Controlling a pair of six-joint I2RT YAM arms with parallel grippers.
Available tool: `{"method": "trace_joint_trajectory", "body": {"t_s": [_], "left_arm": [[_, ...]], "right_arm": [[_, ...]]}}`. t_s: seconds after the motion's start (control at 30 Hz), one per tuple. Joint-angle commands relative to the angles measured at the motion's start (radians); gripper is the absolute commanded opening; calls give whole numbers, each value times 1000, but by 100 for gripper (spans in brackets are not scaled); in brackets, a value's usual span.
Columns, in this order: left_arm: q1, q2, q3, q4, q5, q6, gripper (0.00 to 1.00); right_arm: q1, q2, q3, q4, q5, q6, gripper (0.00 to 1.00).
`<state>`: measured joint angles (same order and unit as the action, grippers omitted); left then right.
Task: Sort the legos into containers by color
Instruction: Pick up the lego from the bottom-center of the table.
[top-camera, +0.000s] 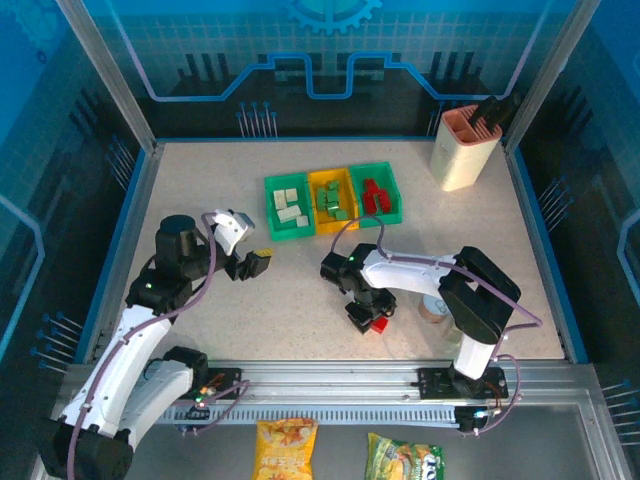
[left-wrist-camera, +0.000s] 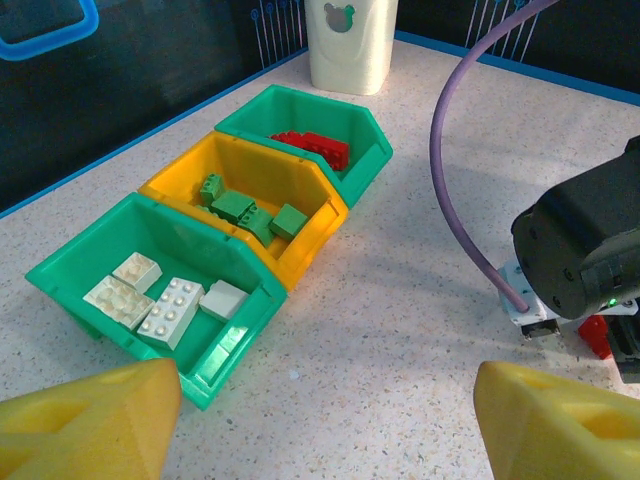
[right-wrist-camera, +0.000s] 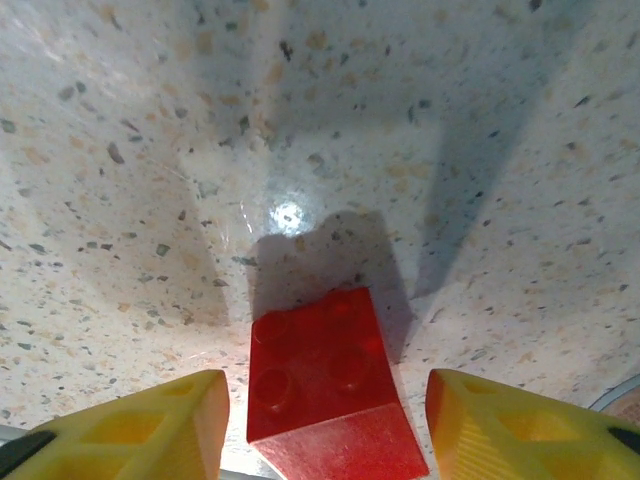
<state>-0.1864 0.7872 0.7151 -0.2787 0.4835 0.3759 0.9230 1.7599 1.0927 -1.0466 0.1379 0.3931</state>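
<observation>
On the table (top-camera: 300, 300) near my right base, a red brick (right-wrist-camera: 325, 385) lies between the fingers of my right gripper (top-camera: 366, 316). Jaws are partway open and straddle it, with a sliver of table showing on each side; nothing clamped. The brick sits skewed to the fingers. Risk one: closing on corners rather than flat faces twists it or squirts it out, perhaps toward the can (top-camera: 433, 308) just beside. Risk two: a shallow pinch lets go on the carry, and it lands in the yellow bin (left-wrist-camera: 270, 162) among the green bricks (left-wrist-camera: 240, 210), not the right green bin (left-wrist-camera: 365, 135) with the red bricks (left-wrist-camera: 315, 148). Left gripper (top-camera: 254, 263) hangs wide and empty, well apart; no clash likely.
</observation>
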Motion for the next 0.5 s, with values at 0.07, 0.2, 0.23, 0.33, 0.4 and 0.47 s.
{"method": "trace_joint_trajectory", "body": {"t_s": [0.07, 0.2, 0.23, 0.33, 0.4, 0.47], "left_arm": [[-7, 1, -17, 13, -2, 23, 78], [-7, 1, -17, 13, -2, 22, 78], [-8, 1, -17, 13, -3, 23, 78], [-8, 1, -17, 13, -6, 23, 78], [-8, 1, -16, 13, -4, 23, 78], [-8, 1, -16, 13, -1, 24, 78]], "right_arm": [[13, 18, -3, -32, -29, 10, 48], [16, 16, 9, -46, -28, 2, 42], [15, 14, 11, -49, -26, 3, 41], [15, 10, 16, -49, -28, 4, 39], [15, 8, 19, -46, -31, 7, 37], [16, 6, 24, -46, -33, 11, 36]]}}
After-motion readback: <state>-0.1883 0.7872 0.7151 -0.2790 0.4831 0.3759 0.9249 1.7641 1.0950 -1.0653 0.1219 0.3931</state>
